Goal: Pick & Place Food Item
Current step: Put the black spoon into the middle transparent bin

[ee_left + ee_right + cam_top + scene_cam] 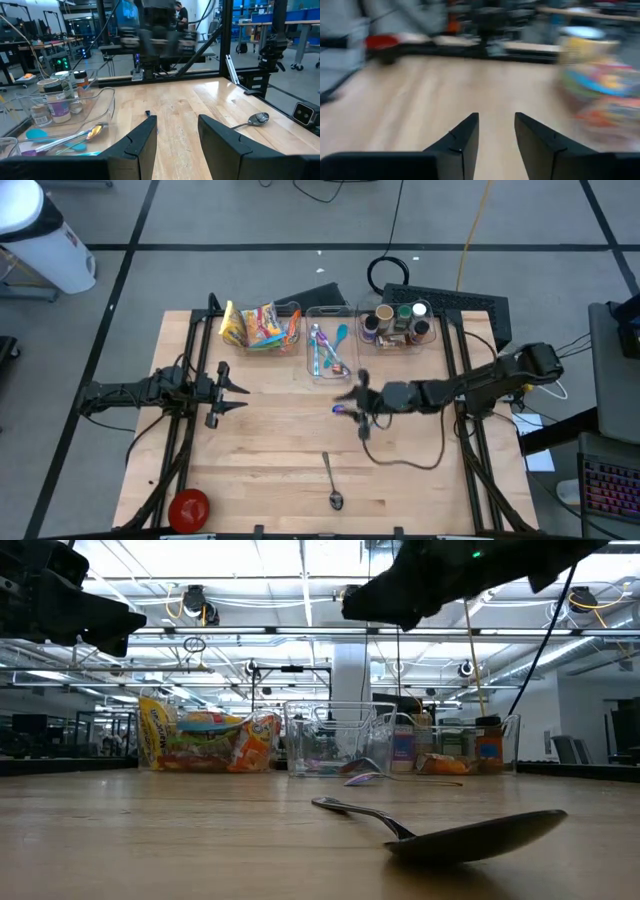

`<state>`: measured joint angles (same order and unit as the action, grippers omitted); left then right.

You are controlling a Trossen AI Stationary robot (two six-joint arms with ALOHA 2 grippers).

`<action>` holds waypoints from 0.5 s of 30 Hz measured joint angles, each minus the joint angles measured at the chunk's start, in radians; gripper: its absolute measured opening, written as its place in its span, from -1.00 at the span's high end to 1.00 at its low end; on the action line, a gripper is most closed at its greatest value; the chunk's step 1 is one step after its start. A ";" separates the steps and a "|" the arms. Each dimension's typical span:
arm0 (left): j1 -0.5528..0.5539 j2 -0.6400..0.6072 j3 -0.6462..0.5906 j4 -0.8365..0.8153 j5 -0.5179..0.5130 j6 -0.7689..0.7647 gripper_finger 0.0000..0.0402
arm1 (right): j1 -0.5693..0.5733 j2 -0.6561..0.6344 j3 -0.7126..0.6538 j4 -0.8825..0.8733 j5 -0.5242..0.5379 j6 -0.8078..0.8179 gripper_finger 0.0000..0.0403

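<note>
Snack bags [262,326] in bin: light, crinkly, slippery; I'd pinch top edge. Right tool [350,402] apart, empty; left tool [232,392] apart, waiting.

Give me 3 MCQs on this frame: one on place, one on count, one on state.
1. Where is the metal spoon?
A. on the bare tabletop near the front edge
B. in the middle bin
C. on the red bowl

2. How many clear bins stand along the back of the table?
A. one
B. three
C. five

3. How does the right claw stand?
A. shut on the spoon
B. shut on a snack bag
C. open, holding nothing

Answers:
1 A: the high view shows it lying alone on the wood, in front of the right claw.
2 B: snack bin, utensil bin and jar bin sit side by side.
3 C: the right wrist view shows a gap between the fingers with only wood beyond.
</note>
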<state>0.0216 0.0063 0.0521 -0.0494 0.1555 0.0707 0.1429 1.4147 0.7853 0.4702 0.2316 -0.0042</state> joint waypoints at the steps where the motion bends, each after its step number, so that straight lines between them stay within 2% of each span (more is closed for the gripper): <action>1: 0.000 0.000 0.000 0.000 0.000 0.000 0.24 | 0.020 0.004 0.000 -0.011 -0.031 -0.013 0.39; 5: 0.000 0.000 0.000 0.000 0.000 0.000 0.24 | 0.062 0.052 0.024 -0.020 -0.094 -0.011 0.24; 11: 0.000 0.000 0.000 0.000 0.000 0.000 0.24 | 0.111 0.126 0.116 -0.178 -0.213 0.021 0.02; 15: 0.000 0.000 0.000 0.000 0.000 0.000 0.24 | 0.115 0.203 0.181 -0.181 -0.238 0.030 -0.05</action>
<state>0.0219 0.0063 0.0519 -0.0498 0.1555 0.0706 0.2575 1.6175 0.9660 0.2890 -0.0067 0.0258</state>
